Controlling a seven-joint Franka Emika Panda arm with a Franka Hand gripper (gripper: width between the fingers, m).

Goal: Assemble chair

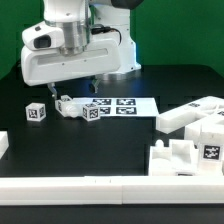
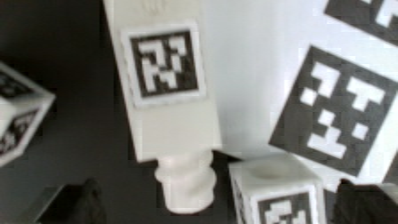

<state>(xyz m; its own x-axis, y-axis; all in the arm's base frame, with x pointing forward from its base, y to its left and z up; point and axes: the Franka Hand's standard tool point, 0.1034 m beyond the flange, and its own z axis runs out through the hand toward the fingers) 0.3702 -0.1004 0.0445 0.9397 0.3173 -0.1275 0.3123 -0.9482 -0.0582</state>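
Arm point(image 1: 70, 45) low, gripper point(image 1: 88, 86) spread wide above bar point(image 2: 169, 110)

Glossy smooth white plastic chair parts point(image 1: 195, 122), matt black table point(image 1: 60, 140); flat matt white marker board point(image 1: 146, 104)

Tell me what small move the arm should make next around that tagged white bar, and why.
Probably lower the gripper straight down over the tagged white bar. It is open and empty, hanging above the bar beside the marker board, and the wrist view shows the bar roughly under it, so descending should come before closing.
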